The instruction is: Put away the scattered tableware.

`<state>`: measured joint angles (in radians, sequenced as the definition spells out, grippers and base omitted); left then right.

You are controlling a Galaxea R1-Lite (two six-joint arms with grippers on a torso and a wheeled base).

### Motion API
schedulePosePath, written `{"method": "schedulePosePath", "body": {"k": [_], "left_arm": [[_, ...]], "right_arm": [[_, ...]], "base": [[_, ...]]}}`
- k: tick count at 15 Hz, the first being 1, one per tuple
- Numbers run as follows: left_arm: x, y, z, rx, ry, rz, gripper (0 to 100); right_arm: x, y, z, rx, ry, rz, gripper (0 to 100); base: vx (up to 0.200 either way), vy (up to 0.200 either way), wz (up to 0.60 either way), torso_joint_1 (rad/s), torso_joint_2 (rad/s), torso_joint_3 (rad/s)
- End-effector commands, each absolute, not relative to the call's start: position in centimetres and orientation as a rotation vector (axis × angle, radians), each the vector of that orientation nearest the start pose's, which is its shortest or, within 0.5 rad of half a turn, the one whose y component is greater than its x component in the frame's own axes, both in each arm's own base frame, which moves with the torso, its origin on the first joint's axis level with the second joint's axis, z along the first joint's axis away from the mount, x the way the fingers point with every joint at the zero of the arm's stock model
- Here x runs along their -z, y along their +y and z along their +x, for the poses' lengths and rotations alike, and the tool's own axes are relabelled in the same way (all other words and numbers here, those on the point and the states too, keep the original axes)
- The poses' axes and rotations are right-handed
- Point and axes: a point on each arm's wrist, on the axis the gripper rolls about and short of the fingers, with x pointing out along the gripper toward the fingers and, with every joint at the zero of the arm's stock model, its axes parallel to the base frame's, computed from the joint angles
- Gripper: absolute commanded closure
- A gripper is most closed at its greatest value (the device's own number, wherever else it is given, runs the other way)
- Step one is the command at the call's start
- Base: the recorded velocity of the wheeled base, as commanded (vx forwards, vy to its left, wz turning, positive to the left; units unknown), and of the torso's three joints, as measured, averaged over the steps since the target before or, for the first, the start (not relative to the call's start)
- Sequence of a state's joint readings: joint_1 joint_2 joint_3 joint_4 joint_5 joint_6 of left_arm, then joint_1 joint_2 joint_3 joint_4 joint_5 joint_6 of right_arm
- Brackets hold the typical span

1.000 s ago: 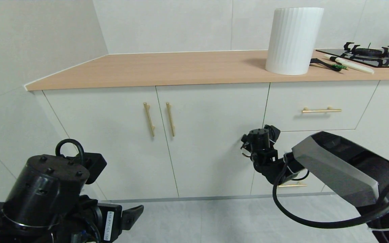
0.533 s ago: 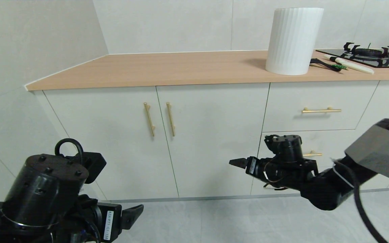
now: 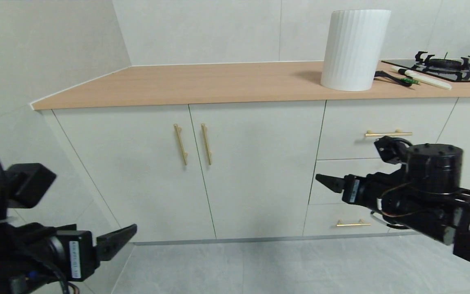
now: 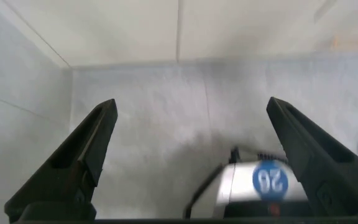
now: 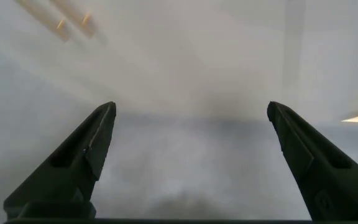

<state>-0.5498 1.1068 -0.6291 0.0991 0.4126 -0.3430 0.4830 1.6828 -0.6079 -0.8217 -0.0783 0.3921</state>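
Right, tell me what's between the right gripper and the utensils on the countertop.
Only the top drawer's front and the front edge of the countertop. The right gripper hangs below it, before the drawers, and the utensils lie on top, up and to its right. Nothing stands between the utensils and the white ribbed container.

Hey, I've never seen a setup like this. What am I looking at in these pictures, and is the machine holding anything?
This is a two-armed robot in a kitchen. The wide picture comes from a camera on its head; the other two come from cameras on its wrists, looking out between the fingers. The left end effector and right end effector are both open and hold nothing, low before the cabinet doors. On the wooden countertop stands a tall white ribbed container, with a few utensils beside it and a gas hob beyond.
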Motion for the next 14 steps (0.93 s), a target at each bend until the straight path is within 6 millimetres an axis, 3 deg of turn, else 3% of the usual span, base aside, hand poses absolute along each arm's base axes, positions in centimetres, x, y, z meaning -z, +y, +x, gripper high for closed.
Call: {"method": "schedulePosePath", "body": {"k": [1, 5, 8, 11, 14], "left_arm": [[-21.8, -3.1, 8.8, -0.027, 0.351, -0.137, 0], [-21.0, 0.1, 2.4, -0.088, 0.134, -0.065, 0], [-19.6, 1.3, -1.5, -0.166, -0.01, -0.005, 0], [-18.4, 1.5, -3.5, -0.224, -0.094, 0.01, 0], [-17.9, 1.5, -5.2, -0.287, -0.176, 0.01, 0]], "right_arm": [[-18.1, 9.3, 18.6, -0.253, 0.167, 0.214, 0], [-19.9, 4.1, 11.0, -0.109, -0.057, 0.167, 0], [-19.1, 0.4, 5.1, 0.103, -0.179, 0.011, 0], [-18.7, -0.8, -0.7, 0.232, -0.292, -0.084, 0], [-17.9, -0.8, -4.0, 0.275, -0.396, -0.151, 0]], "base": [[0.0, 0.0, 0.0, 0.0, 0.0, 0.0], [0.0, 0.0, 0.0, 0.0, 0.0, 0.0], [0.0, 0.0, 0.0, 0.0, 0.0, 0.0], [0.0, 0.0, 0.0, 0.0, 0.0, 0.0], [0.0, 0.0, 0.0, 0.0, 0.0, 0.0]]}}
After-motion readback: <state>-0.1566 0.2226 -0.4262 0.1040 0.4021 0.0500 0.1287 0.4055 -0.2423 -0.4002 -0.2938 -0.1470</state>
